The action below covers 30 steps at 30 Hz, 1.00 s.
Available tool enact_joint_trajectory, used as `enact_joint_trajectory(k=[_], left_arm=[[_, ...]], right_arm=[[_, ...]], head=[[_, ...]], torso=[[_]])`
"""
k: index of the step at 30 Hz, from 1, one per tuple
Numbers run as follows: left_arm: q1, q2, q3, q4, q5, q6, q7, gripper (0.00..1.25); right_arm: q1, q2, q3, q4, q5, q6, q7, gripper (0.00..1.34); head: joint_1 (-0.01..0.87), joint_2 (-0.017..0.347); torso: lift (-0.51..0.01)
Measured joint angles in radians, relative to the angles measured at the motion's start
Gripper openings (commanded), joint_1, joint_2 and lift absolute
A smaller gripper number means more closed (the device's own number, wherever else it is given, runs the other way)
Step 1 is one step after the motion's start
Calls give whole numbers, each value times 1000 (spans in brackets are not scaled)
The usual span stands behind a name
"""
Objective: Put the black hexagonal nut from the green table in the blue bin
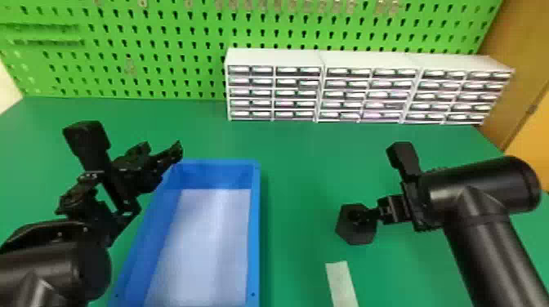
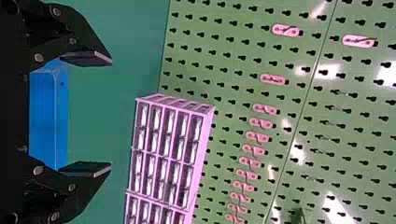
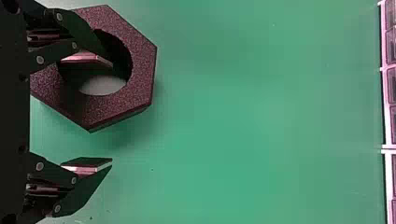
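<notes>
black hexagonal nut [image 3: 142,70] lies flat on the green table [image 1: 302,171], on the right half, between the blue bin [image 1: 254,228] and the table's right edge, well apart from the far edge. a pale strip [image 1: 342,283] is nearer to the robot than the nut.

the nut is about as wide each way, so it has no long side. its big hole looks up. the right gripper [image 3: 112,113] is the closer one, right at the nut. its fingers are spread and it grabs nothing. one finger is over the hole or in it; i can't tell how deep. the other is out past the nut's right side. so the nut sits to the left of the gripper's middle, with the right part of the ring between the fingers. the next move may be to squeeze that part and lift. if the fingers are too high, the nut could slip.

the bin is to the left, so the nut must go up over its right wall. the left gripper [image 2: 111,114] is by the bin's far left corner, spread, with nothing in it. at the table's far edge stand white drawers [image 1: 273,57], with a green pegboard [image 1: 151,86] behind.
</notes>
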Motion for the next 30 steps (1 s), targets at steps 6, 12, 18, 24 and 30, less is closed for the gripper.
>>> enact_joint_trajectory(k=[6, 12, 18, 24, 30], left_arm=[[1, 0, 1, 0, 0, 0, 0, 795], [2, 0, 0, 0, 0, 0, 0, 795], [2, 0, 0, 0, 0, 0, 0, 795], [2, 0, 0, 0, 0, 0, 0, 795], [2, 0, 0, 0, -1, 0, 0, 795]], right_arm=[[1, 0, 1, 4, 0, -1, 0, 813], [3, 0, 1, 9, 0, -1, 0, 813], [5, 0, 1, 12, 0, -3, 0, 816], [5, 0, 1, 12, 0, -4, 0, 816], [5, 0, 2, 12, 0, -4, 0, 816]], head=[[691, 9], [691, 9], [691, 9], [691, 9], [691, 9]], torso=[[-97], [-97], [-97], [-97], [-97]])
